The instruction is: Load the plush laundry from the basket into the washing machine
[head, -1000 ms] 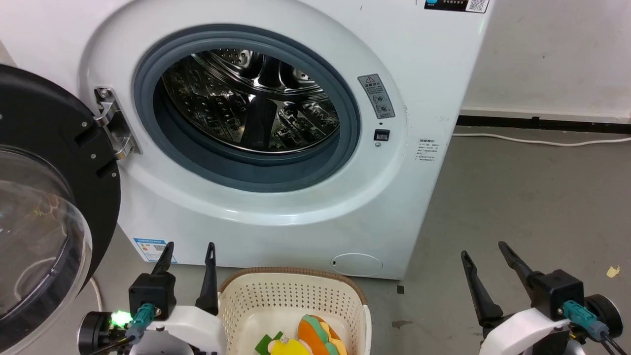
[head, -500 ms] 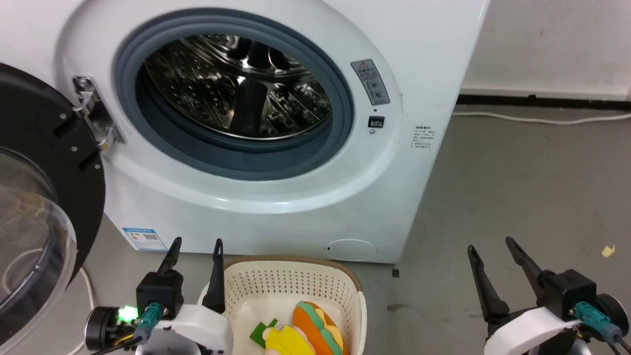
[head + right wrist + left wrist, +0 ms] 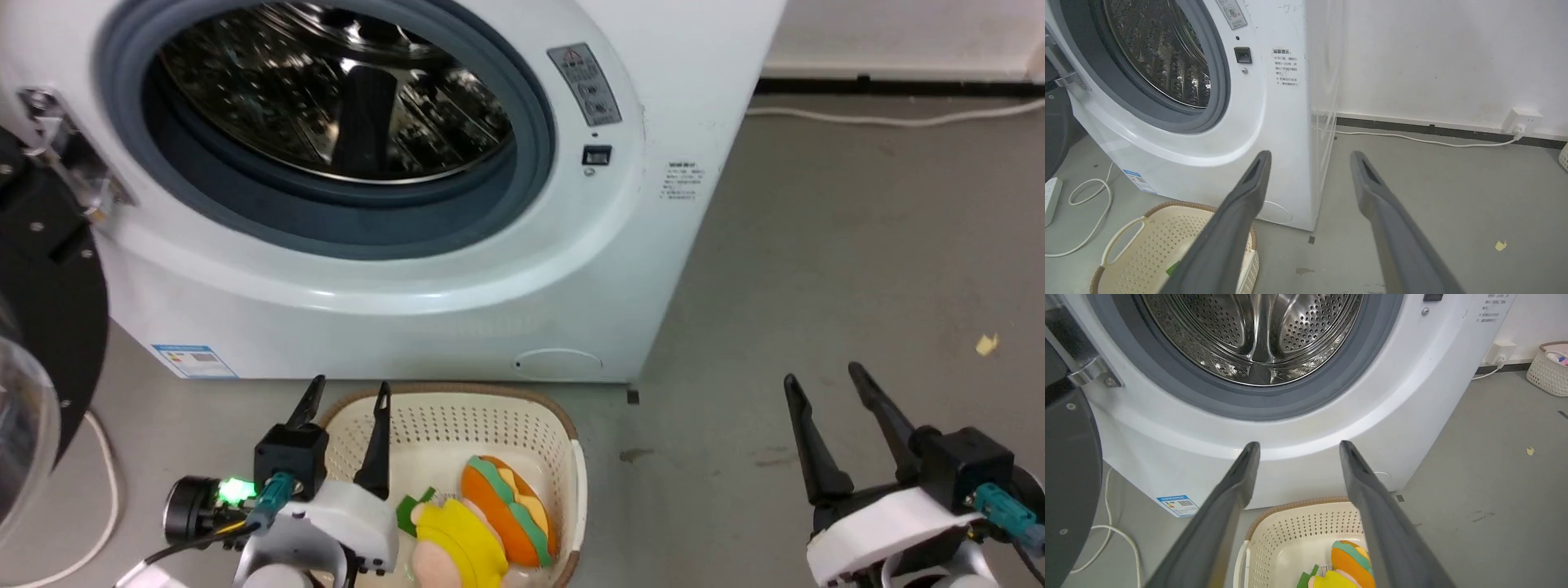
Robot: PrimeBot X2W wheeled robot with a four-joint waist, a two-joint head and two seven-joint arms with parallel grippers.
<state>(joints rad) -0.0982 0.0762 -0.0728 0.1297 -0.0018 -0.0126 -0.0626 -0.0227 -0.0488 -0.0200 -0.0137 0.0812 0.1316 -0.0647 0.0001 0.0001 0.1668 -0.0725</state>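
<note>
Both claws gape wide, holding nothing: the left gripper (image 3: 349,384) by the basket (image 3: 490,408), the right gripper (image 3: 823,376) above the floor. Inside the basket, the burger plush (image 3: 506,506) touches the yellow plush (image 3: 457,543). Beyond it, the washing machine (image 3: 490,310) has its door (image 3: 49,327) open.

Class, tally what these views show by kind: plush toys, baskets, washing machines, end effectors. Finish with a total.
Plush toys: 2 (orange burger plush, yellow plush)
Baskets: 2 (cream basket holding them, far basket by the wall)
Washing machines: 1 (white washing machine)
End effectors: 2 (left end effector, right end effector)
Total: 7
</note>
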